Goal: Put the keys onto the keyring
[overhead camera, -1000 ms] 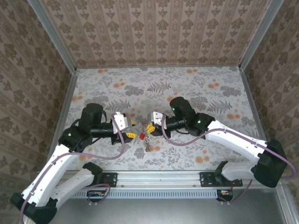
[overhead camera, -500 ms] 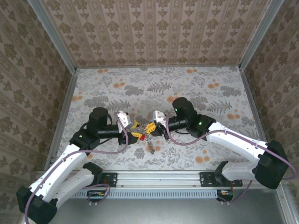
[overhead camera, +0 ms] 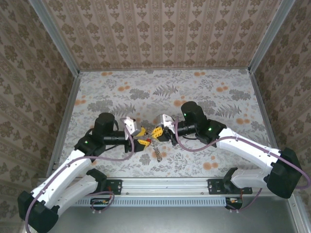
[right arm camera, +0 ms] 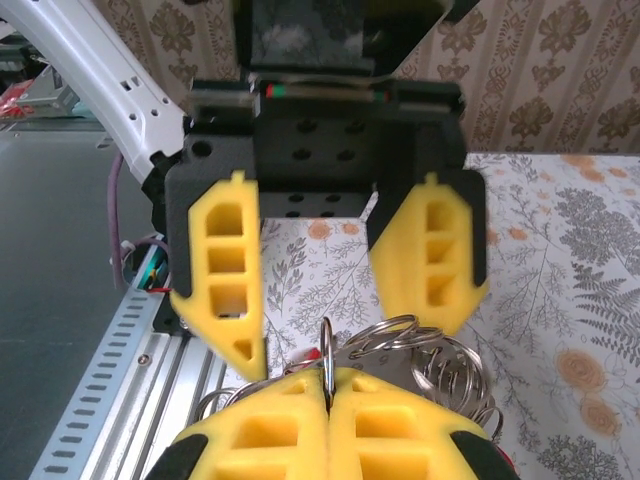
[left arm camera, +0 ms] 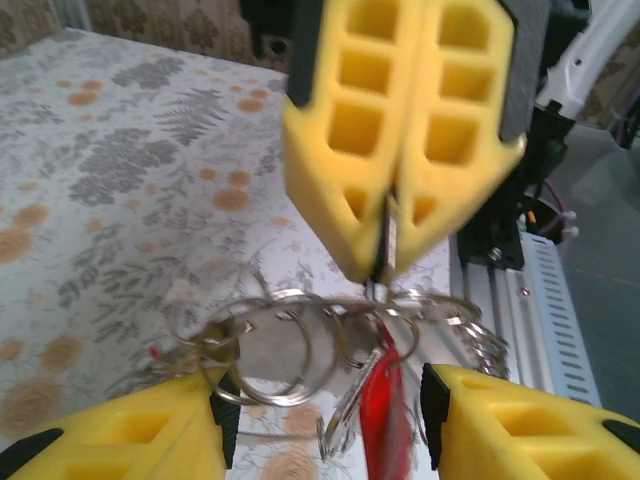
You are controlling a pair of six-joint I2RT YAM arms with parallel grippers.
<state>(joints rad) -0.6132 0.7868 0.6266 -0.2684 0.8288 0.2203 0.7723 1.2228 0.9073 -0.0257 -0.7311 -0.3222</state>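
A bunch of silver split rings, the keyring (left arm camera: 275, 345), hangs between the two grippers above the table. My right gripper (right arm camera: 327, 385) is shut on one upright ring (right arm camera: 325, 350) of the bunch. A red-headed key (left arm camera: 380, 400) dangles from the rings, seen as a red speck (overhead camera: 146, 142) from above. My left gripper (left arm camera: 322, 400) is open, its yellow fingers (left arm camera: 120, 440) either side of the bunch and the key. In the top view the left gripper (overhead camera: 139, 137) faces the right gripper (overhead camera: 156, 133) tip to tip. A short chain (overhead camera: 158, 151) hangs below them.
The floral tabletop (overhead camera: 194, 92) lies under both arms. The metal rail (overhead camera: 165, 186) runs along the near edge just below the grippers. Patterned walls (overhead camera: 160, 34) close in the back and sides. Mauve cables (overhead camera: 119, 158) loop from each wrist.
My left arm has swung in toward the right gripper, closing the gap. The right gripper barely moved, and the hanging chain drifted slightly right.
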